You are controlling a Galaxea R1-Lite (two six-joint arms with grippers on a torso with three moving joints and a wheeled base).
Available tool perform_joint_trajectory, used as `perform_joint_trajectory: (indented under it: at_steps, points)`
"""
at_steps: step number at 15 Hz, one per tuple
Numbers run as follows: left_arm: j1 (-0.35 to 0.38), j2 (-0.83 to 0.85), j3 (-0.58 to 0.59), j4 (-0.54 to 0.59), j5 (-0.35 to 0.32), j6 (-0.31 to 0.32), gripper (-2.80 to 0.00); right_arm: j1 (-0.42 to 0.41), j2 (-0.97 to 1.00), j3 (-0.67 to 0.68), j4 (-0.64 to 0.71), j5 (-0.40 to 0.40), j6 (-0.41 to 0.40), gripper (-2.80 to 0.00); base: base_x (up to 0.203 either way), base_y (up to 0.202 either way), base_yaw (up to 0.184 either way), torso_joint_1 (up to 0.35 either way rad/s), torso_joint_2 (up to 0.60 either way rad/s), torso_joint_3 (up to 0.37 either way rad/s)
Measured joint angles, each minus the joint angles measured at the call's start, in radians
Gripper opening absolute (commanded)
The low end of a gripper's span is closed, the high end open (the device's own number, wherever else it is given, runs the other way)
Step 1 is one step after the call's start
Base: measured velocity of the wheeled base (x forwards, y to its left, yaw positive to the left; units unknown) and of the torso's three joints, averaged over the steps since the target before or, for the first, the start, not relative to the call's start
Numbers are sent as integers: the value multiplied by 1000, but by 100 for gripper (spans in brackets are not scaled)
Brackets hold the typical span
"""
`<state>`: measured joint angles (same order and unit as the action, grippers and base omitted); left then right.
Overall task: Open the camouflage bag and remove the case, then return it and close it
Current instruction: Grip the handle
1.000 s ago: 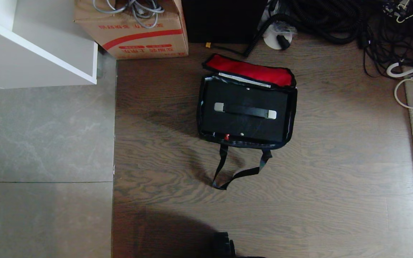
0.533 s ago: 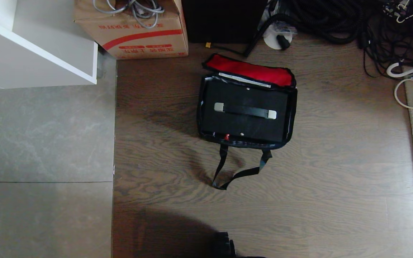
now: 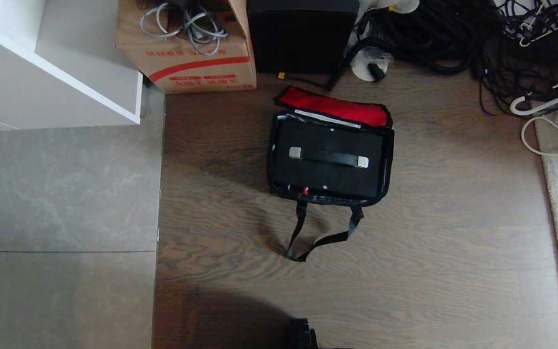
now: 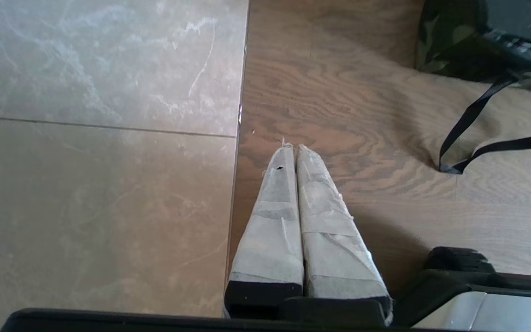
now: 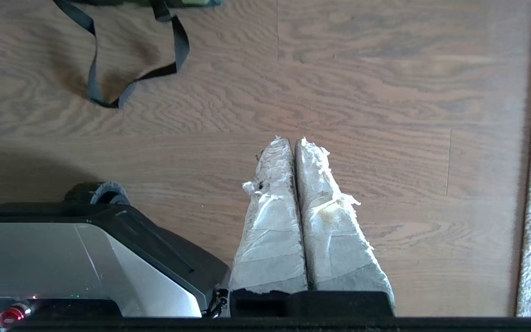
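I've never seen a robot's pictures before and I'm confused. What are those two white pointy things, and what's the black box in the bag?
These pictures come from three cameras on one robot. One sits on its head and looks down at the floor. The other two sit on its wrists, just behind its "hands".

The white pointy things are those hands. Each is called an end effector, with two taped fingers. The left end effector and the right end effector are both shut, holding nothing, hanging over the wooden floor.

On the floor stands the camouflage bag, open, with its red lid flipped back. The black box inside is the case, with a handle on top. The bag's black strap lies loose on the floor.
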<state>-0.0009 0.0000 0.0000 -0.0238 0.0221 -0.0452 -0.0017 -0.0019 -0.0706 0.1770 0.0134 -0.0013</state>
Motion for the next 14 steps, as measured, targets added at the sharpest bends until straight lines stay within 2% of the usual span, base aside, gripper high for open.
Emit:
perform_joint_trajectory:
  at_steps: [14]
  points:
    - [-1,0,0,0,0,0,-280,0,0,0,0,0,0,-280,0,0,0,3,2,100]
